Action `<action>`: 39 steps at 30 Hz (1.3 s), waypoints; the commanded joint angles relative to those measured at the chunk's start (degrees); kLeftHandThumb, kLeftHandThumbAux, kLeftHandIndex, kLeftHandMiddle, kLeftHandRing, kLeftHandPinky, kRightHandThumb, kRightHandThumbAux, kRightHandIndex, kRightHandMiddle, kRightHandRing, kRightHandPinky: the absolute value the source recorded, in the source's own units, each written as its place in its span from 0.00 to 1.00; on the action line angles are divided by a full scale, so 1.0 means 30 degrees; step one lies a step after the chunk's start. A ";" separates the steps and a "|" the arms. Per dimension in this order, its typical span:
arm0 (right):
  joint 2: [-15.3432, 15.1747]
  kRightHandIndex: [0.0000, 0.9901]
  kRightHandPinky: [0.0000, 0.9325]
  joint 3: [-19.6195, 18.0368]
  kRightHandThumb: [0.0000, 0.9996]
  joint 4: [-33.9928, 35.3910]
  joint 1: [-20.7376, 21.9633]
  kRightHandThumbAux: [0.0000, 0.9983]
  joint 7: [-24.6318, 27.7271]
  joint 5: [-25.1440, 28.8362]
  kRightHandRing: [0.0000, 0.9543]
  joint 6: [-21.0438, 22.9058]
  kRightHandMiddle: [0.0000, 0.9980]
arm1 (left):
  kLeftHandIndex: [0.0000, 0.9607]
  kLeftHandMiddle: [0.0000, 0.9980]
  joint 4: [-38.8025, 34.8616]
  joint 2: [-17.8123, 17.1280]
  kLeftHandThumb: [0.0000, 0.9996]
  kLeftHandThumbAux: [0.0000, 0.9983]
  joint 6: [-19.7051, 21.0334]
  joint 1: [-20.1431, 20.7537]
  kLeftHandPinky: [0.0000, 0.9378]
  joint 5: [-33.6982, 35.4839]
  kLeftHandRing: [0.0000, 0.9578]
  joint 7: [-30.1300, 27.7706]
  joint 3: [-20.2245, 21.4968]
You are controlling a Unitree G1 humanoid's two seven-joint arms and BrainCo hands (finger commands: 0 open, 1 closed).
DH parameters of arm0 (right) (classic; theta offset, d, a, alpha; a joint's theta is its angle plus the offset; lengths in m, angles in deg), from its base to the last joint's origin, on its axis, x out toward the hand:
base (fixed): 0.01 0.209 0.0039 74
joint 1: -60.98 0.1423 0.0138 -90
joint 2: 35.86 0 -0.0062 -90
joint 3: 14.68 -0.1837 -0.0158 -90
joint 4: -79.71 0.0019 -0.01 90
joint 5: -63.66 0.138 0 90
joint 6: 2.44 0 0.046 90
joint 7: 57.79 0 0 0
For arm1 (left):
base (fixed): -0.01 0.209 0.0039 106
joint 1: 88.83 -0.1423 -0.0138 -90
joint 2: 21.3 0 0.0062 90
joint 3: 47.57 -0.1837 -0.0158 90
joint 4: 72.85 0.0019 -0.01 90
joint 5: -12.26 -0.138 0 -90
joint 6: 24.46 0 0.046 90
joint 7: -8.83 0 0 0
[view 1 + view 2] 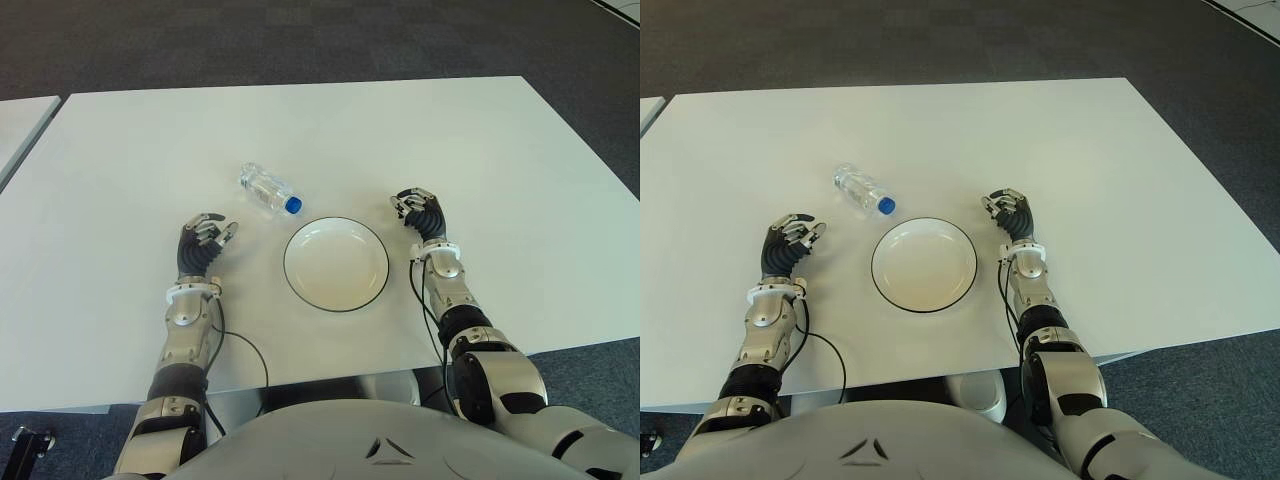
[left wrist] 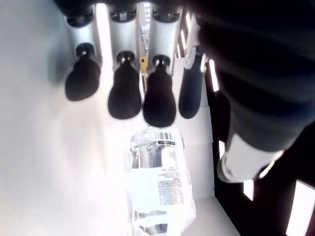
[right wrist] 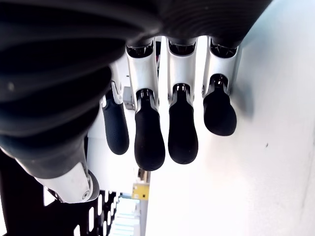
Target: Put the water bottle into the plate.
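Note:
A clear water bottle (image 1: 268, 190) with a blue cap lies on its side on the white table (image 1: 120, 160), just beyond the upper left rim of the plate. The white, dark-rimmed plate (image 1: 336, 263) holds nothing. My left hand (image 1: 203, 243) shows left of the plate and a little nearer than the bottle, fingers relaxed and holding nothing. In the left wrist view the bottle (image 2: 157, 187) lies a short way beyond the fingertips (image 2: 123, 98), apart from them. My right hand (image 1: 420, 212) shows right of the plate, fingers loosely curved and holding nothing.
The table's front edge runs just below both forearms. A second table's corner (image 1: 15, 125) shows at far left. Dark carpet (image 1: 300, 40) lies beyond the far edge. A black cable (image 1: 255, 355) loops by my left forearm.

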 commanded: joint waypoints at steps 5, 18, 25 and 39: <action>0.0187 0.44 0.78 0.0019 0.71 -0.0354 -0.0531 0.73 0.0090 0.0009 0.75 0.0620 0.71 | 0.45 0.74 0.0115 0.0159 0.71 0.72 0.0443 -0.0304 0.80 0.0079 0.77 0.0050 0.0037; 0.0228 0.44 0.77 -0.0002 0.71 -0.0271 -0.0571 0.73 0.0071 0.0073 0.75 0.0717 0.71 | 0.45 0.74 0.0101 0.0128 0.71 0.72 0.0278 -0.0336 0.79 -0.0471 0.78 0.0579 -0.0049; 0.0321 0.44 0.78 0.0024 0.71 -0.0201 -0.0619 0.73 -0.0025 0.0039 0.75 0.0707 0.70 | 0.45 0.73 -0.0732 0.0292 0.70 0.72 0.0267 -0.0536 0.77 -0.2693 0.76 0.3192 -0.0405; 0.0451 0.44 0.79 0.0119 0.71 -0.0380 -0.0482 0.73 -0.0309 -0.0063 0.75 0.0708 0.70 | 0.45 0.70 0.2709 -0.3117 0.71 0.72 0.1686 0.2743 0.72 -1.2710 0.73 1.3396 -0.3619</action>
